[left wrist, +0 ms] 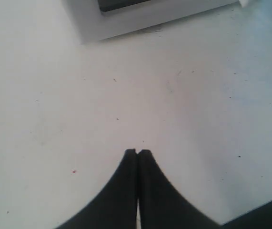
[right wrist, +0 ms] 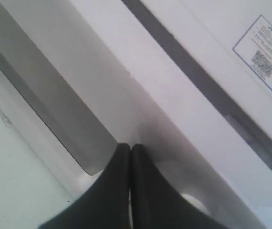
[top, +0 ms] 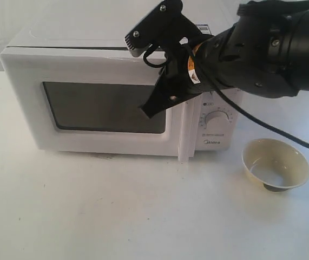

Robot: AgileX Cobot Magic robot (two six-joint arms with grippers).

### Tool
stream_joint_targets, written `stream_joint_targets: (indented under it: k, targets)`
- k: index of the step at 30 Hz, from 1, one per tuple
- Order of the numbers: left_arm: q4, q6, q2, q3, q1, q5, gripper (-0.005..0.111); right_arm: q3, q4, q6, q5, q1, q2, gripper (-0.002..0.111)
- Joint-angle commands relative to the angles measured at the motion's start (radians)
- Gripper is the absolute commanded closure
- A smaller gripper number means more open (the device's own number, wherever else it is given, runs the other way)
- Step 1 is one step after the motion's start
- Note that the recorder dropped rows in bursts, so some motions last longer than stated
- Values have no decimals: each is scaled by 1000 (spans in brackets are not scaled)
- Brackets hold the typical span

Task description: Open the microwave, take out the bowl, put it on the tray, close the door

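Observation:
The white microwave stands at the back of the table, and its door with the dark window stands slightly ajar. My right gripper is shut and empty, its tip in front of the door by the window's right edge, near the bar handle. The right wrist view shows those shut fingertips close to the door; I cannot tell whether they touch it. The cream-yellow bowl rests upright on the table to the right of the microwave. My left gripper is shut over bare table. The tray is out of view.
A dial and the Midea panel sit right of the handle, partly hidden by the right arm. The white table spreads in front of the microwave. A lower corner of the microwave shows in the left wrist view.

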Motion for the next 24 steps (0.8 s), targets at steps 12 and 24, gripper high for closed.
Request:
stream_joint_targets:
  k: [12, 24]
  targets:
    - [36, -52, -12, -1, -5, 81, 107, -51, -86, 65, 32, -42, 38, 108]
    - [36, -52, -12, -1, -5, 68, 107, -66, -70, 65, 87, -51, 23, 108]
